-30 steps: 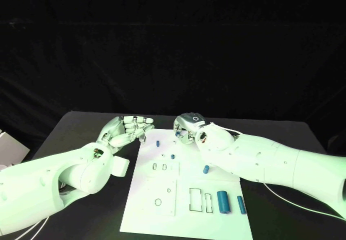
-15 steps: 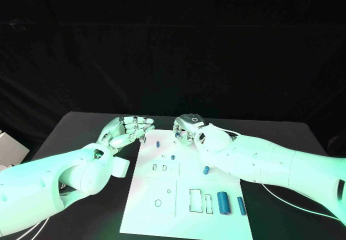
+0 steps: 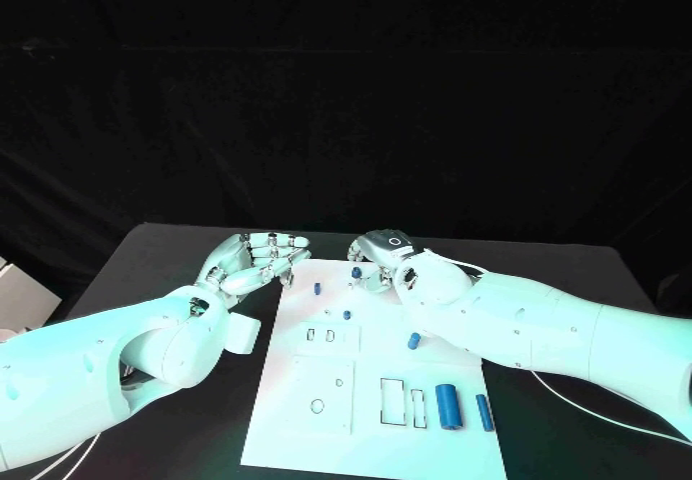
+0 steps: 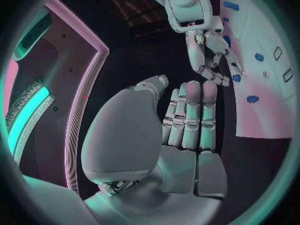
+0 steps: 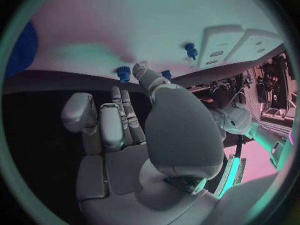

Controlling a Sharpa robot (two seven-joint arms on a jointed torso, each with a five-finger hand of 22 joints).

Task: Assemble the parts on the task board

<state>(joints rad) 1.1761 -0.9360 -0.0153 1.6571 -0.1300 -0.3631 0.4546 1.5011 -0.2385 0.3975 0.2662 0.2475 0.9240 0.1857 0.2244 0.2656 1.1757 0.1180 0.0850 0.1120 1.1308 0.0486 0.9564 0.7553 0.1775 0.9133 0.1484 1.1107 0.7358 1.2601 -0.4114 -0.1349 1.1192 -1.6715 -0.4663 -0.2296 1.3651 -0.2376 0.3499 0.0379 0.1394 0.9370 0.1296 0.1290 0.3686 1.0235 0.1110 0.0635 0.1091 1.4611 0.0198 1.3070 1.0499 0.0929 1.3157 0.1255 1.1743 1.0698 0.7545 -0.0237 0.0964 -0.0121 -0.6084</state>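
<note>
You can see the right hand (image 3: 387,262) over the far edge of the task board (image 3: 378,420), its fingers (image 5: 127,116) curled down beside a small blue part (image 3: 356,272) — whether they grip it you cannot tell. The left hand (image 3: 260,258) hovers just off the board's far left corner over the black counter (image 3: 173,260), fingers (image 4: 192,112) straight, close together and holding nothing. Two long blue parts (image 3: 449,404) lie near the board's right edge — no writing can be read.

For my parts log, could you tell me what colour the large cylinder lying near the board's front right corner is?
Blue: the large cylinder shows best in the head view.
</note>
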